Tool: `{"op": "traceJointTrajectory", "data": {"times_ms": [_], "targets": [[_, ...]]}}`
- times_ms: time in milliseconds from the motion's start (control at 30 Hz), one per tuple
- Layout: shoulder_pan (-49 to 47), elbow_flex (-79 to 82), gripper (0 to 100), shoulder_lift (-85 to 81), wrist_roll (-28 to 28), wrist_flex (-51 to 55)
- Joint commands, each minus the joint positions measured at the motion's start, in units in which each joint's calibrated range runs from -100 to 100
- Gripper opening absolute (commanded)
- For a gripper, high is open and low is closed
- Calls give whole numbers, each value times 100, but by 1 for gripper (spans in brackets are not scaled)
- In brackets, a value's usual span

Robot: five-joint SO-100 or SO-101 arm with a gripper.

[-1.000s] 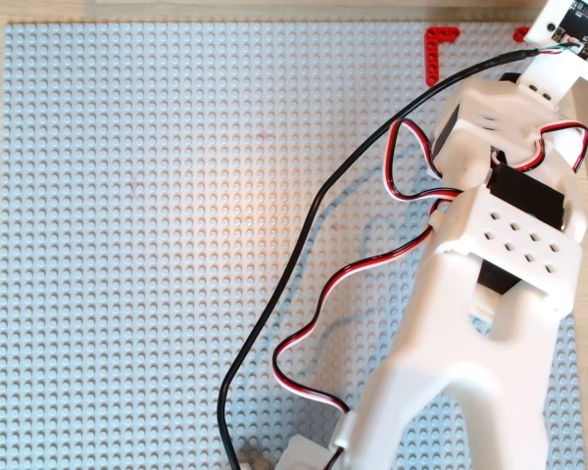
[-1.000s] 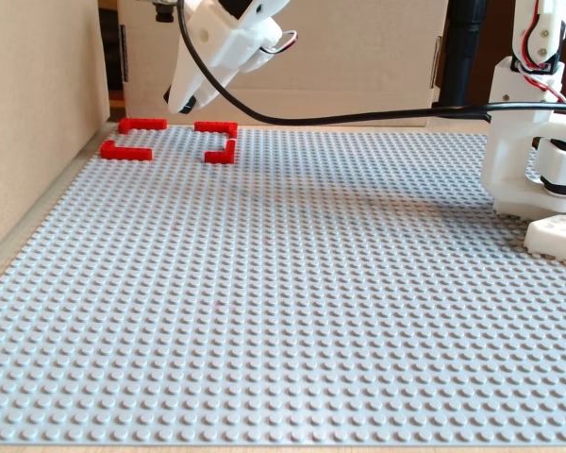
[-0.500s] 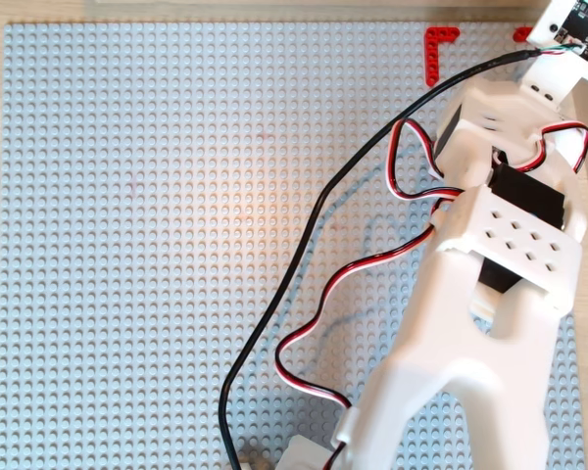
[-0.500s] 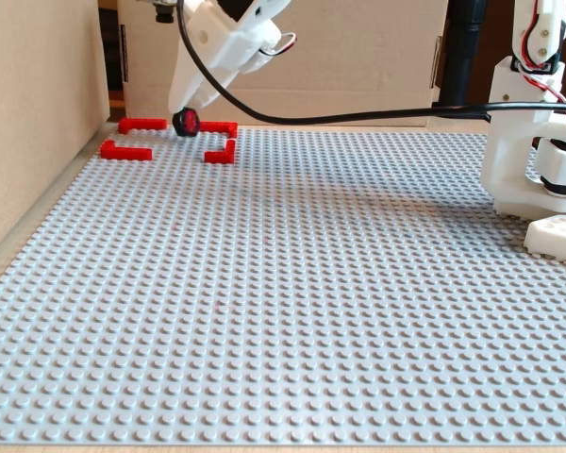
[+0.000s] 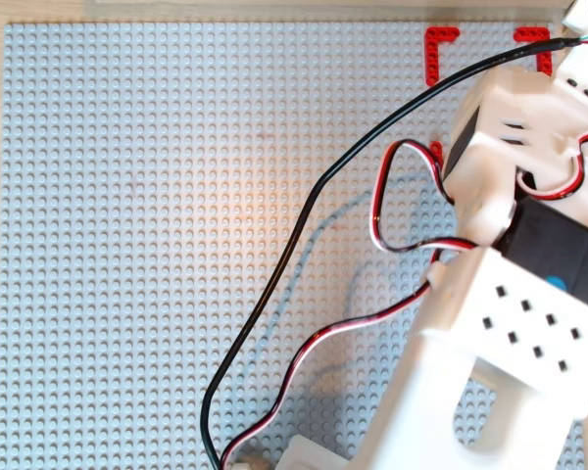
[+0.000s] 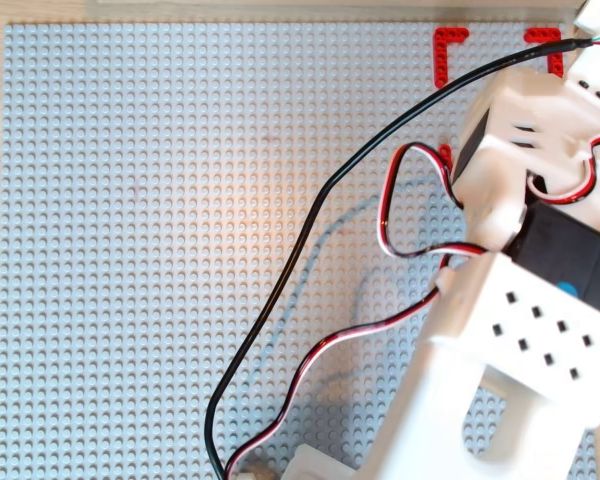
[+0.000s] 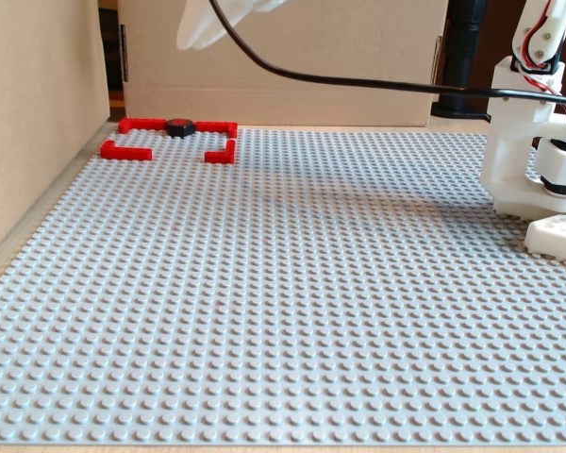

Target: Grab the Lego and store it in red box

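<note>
From the fixed view the Lego (image 7: pixel 179 126) lies flat in the red box (image 7: pixel 125 151), in its far side's gap, with my gripper (image 7: pixel 206 28) raised clear above; I cannot tell how its jaws stand.

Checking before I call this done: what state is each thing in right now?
Lego: released, lying on the baseplate at the red box's far edge.
Red box: corner pieces in place, gaps between them.
Gripper: raised above the box, holding nothing; jaw opening unclear.
</note>
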Motion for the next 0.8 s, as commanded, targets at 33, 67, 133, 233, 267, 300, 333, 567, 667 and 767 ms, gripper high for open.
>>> {"op": "traceJointTrajectory", "data": {"times_ms": [33,67,133,233,267,300,333,567,667,767], "targets": [[-262,-144,5,-1207,-6,823],[-329,-144,5,-1385,-11,1007],[-455,-153,5,-1767,-32,1358],[-679,-153,5,-2419,-37,1876],[-790,-153,5,-2648,-37,2051],[-924,-153,5,-2902,-37,2244],[-1058,-153,5,-3131,-37,2420],[-1914,-144,5,-4894,-11,3700],[-2130,-144,5,-5648,-6,4227],[-2309,-144,5,-6360,-6,4735]]}}
